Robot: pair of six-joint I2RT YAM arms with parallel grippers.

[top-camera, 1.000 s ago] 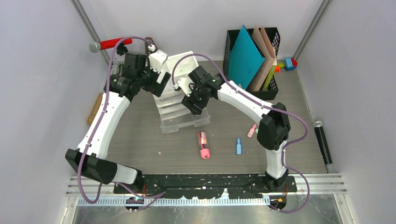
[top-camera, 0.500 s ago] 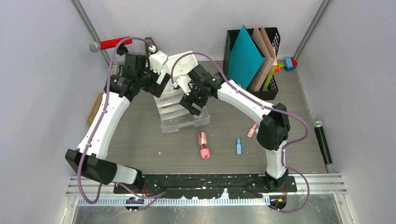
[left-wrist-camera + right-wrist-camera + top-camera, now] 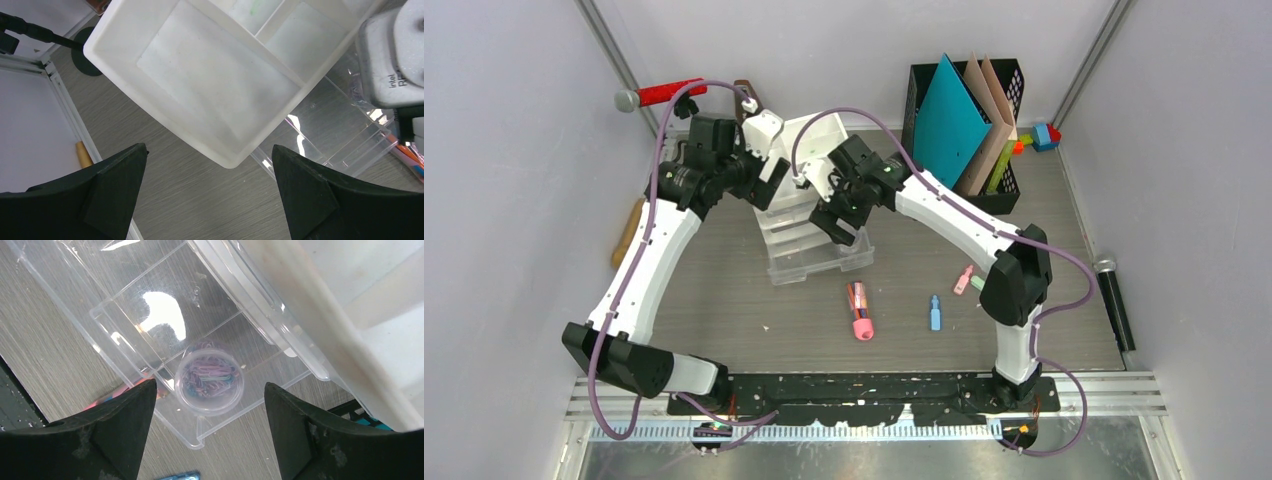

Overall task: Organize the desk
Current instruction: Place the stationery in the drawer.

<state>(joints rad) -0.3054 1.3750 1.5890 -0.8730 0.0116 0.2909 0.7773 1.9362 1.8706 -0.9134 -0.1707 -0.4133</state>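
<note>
Desk [image 3: 724, 300], clear tray [image 3: 809, 265] centre, black microphone [image 3: 1115, 305] along right edge

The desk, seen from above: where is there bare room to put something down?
Bare desk lies front left, between the left arm and the pink marker, and on the right, between the black file holder and the microphone. The back middle is crowded: white tray, clear drawers, left pincer and right pincer.
</note>
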